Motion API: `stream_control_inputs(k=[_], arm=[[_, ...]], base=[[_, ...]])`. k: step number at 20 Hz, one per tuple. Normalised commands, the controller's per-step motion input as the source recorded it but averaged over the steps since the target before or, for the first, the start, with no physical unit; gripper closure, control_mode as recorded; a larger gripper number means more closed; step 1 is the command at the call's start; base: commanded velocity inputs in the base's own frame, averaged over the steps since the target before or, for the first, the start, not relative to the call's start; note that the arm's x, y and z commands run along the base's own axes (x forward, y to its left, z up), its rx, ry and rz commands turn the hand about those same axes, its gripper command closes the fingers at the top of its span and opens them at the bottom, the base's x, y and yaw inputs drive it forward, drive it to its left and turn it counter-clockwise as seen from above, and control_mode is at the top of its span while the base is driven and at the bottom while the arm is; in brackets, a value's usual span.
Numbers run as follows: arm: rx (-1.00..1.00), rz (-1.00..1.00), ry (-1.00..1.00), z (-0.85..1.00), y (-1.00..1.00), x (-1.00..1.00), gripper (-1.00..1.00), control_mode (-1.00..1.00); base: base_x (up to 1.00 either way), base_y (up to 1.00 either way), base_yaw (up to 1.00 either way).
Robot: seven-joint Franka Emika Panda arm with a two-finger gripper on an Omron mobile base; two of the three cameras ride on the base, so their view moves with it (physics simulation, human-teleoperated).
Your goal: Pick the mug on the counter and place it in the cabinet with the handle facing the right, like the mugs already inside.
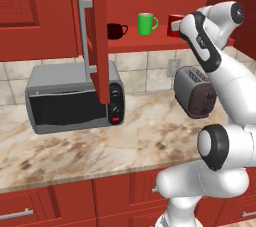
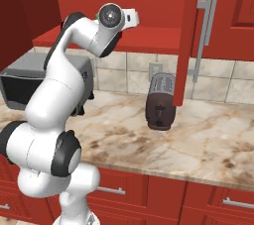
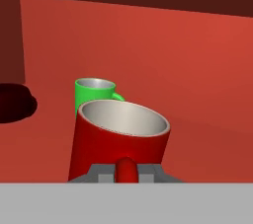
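Observation:
The red mug [image 3: 121,141] is inside the open cabinet [image 1: 145,45], just over its shelf to the right of the green mug [image 1: 146,24] and the dark mug [image 1: 116,31]. My gripper [image 3: 126,173] is shut on the red mug, its grey pads [image 3: 101,172] pressing either side of the red loop handle [image 3: 126,168], which points back at the hand. In the left base view the hand [image 1: 176,29] hides much of the red mug [image 1: 174,19]. Whether the mug rests on the shelf I cannot tell. In the hand view the green mug [image 3: 94,94] stands right behind it.
The cabinet door [image 1: 96,36] hangs open with its grey bar handle [image 1: 83,31]. On the marbled counter [image 1: 150,138] stand a microwave [image 1: 70,98] and a toaster [image 1: 194,91]. A second closed door [image 2: 218,16] lies to the right.

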Motion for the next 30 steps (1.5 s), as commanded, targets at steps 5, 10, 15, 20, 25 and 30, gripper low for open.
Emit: stream_control_inputs(k=[5,10,15,20,25,30], arm=[[0.00,0.01,0.02,0.00,0.00,0.07,1.00,-1.00],[0.00,0.00,0.00,0.00,0.00,0.02,1.00,-1.00],[0.00,0.00,0.00,0.00,0.00,0.18,1.00,-1.00],[0.02,0.08,0.01,0.00,-0.07,0.08,1.00,-1.00],[0.01,0.11,0.00,0.00,-0.14,0.01,1.00,-1.00],[0.00,0.12,0.00,0.00,-0.17,0.00,1.00,-1.00]], base=[[0.00,0.00,0.00],[0.00,0.00,0.00],[0.00,0.00,0.00],[0.00,0.00,0.00],[0.00,0.00,0.00],[0.00,0.00,0.00]])
